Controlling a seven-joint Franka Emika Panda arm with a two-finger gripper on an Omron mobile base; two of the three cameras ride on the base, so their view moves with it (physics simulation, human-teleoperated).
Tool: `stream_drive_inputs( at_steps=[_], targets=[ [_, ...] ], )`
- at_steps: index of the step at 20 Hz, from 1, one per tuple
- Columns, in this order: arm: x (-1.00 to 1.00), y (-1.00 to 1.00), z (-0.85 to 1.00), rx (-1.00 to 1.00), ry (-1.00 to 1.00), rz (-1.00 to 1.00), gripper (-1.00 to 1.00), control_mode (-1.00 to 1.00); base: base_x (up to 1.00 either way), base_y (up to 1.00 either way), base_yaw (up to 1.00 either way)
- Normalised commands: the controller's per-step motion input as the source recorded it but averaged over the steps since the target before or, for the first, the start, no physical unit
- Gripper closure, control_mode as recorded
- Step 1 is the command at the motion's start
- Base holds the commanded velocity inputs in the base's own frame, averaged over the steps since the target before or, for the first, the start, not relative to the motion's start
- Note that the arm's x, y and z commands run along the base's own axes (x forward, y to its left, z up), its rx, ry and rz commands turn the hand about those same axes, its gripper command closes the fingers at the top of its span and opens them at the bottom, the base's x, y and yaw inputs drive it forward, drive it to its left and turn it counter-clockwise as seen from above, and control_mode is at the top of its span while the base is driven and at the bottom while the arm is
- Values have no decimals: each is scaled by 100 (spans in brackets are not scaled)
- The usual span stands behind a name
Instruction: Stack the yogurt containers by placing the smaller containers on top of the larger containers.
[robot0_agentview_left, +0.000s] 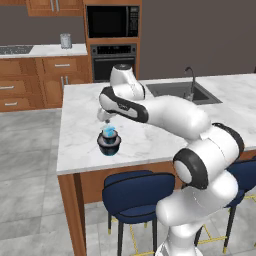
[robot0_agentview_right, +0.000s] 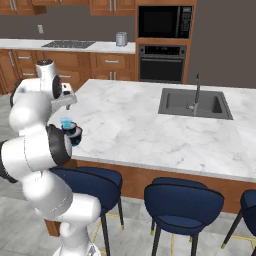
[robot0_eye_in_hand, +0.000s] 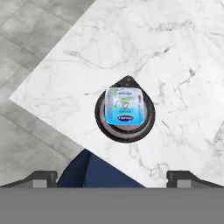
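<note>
The yogurt containers stand as one stack near the front left corner of the marble island (robot0_agentview_left: 150, 135). The wide dark tub (robot0_agentview_left: 108, 146) (robot0_eye_in_hand: 99, 118) (robot0_agentview_right: 75, 136) is at the bottom. A smaller dark tub (robot0_agentview_left: 109, 137) (robot0_eye_in_hand: 127, 131) rests in it, showing as a ring. The tiny light-blue cup (robot0_agentview_left: 108, 131) (robot0_eye_in_hand: 124, 105) (robot0_agentview_right: 66, 122) with a printed lid sits on top. My gripper (robot0_agentview_left: 106, 120) (robot0_eye_in_hand: 113, 177) hangs open straight above the stack, apart from it, with nothing between its fingertips (robot0_eye_in_hand: 41, 177).
The island's corner and edges lie close to the stack, with grey floor (robot0_eye_in_hand: 30, 39) beyond. Blue stools (robot0_agentview_left: 135, 192) (robot0_agentview_right: 182, 200) stand under the front edge. A sink (robot0_agentview_left: 180, 91) with a faucet (robot0_agentview_right: 196, 92) sits at the far side.
</note>
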Motion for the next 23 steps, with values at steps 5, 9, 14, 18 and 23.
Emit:
stream_drive_inputs(
  at_steps=[5, 9, 14, 18, 23],
  targets=[
    [-70, -23, 55, 9, -34, 2, -100, -100, 0, 0, 0],
    [-68, -21, 52, 10, -38, 0, -100, -100, 0, 0, 0],
    [-80, -31, 29, 10, -31, 1, -100, -100, 0, 0, 0],
    [-93, -44, -8, 6, -18, 3, -100, -100, 0, 0, 0],
    [-65, -28, -61, -8, 2, 4, -100, -100, 0, 0, 0]
  ],
)
